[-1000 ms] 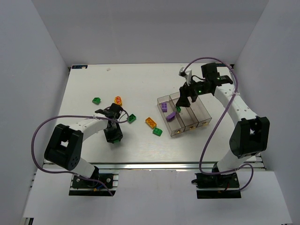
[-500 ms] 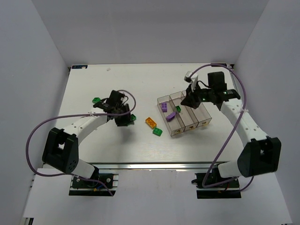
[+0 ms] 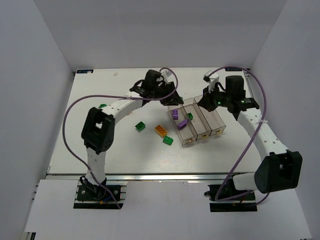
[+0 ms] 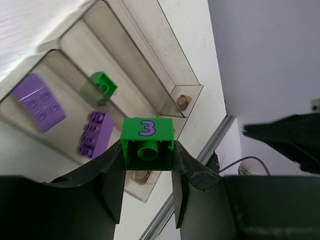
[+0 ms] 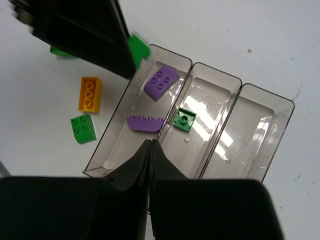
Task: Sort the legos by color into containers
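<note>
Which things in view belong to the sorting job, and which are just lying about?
Job: green brick numbered 3 in the left fingers; two purple bricks, one green brick in the clear bins; loose orange brick; loose green bricks.
Lying about: white speck on the table.

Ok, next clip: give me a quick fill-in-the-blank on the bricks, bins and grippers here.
1. The left gripper grips a green brick printed with the number ___.
2. The lone brick in the middle bin is ___.
3. The two bricks in the end bin nearest the loose orange brick are both ___.
4. The right gripper has its jaws ___, with nothing between them.

Missing words: 3; green; purple; shut.
</note>
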`<state>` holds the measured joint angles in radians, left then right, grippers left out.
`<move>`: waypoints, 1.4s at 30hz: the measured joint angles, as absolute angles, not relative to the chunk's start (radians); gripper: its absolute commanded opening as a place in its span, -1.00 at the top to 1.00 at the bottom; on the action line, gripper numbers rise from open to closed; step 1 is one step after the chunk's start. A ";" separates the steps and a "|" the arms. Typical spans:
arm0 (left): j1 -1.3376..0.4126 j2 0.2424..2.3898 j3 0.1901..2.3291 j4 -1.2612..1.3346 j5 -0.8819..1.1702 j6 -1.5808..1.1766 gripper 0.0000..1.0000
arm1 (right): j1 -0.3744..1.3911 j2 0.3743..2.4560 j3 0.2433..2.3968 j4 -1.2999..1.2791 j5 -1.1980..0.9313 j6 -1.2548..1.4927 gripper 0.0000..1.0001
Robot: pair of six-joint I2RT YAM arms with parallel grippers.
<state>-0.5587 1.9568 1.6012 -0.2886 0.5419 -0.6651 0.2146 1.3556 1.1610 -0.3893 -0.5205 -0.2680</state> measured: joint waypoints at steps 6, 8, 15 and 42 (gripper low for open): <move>-0.613 2.136 1.686 -0.194 0.624 -0.751 0.76 | 0.213 1.290 1.135 -0.378 -0.495 -0.268 1.00; -0.627 2.188 1.730 -0.179 0.638 -0.775 0.66 | 0.213 1.274 1.115 -0.377 -0.493 -0.269 1.00; -0.665 2.259 1.817 -0.181 0.648 -0.810 -0.32 | 0.213 1.269 1.082 -0.382 -0.496 -0.273 -0.03; -0.427 1.541 1.341 -0.413 0.279 -0.712 -0.27 | 0.492 1.341 1.082 -0.522 -0.680 -0.527 -0.23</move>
<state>-0.4274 1.5414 1.3411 -0.4126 0.2790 -0.7120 0.4919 1.3411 1.0824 -0.5224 -0.6800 -0.5266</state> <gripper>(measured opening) 0.531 0.552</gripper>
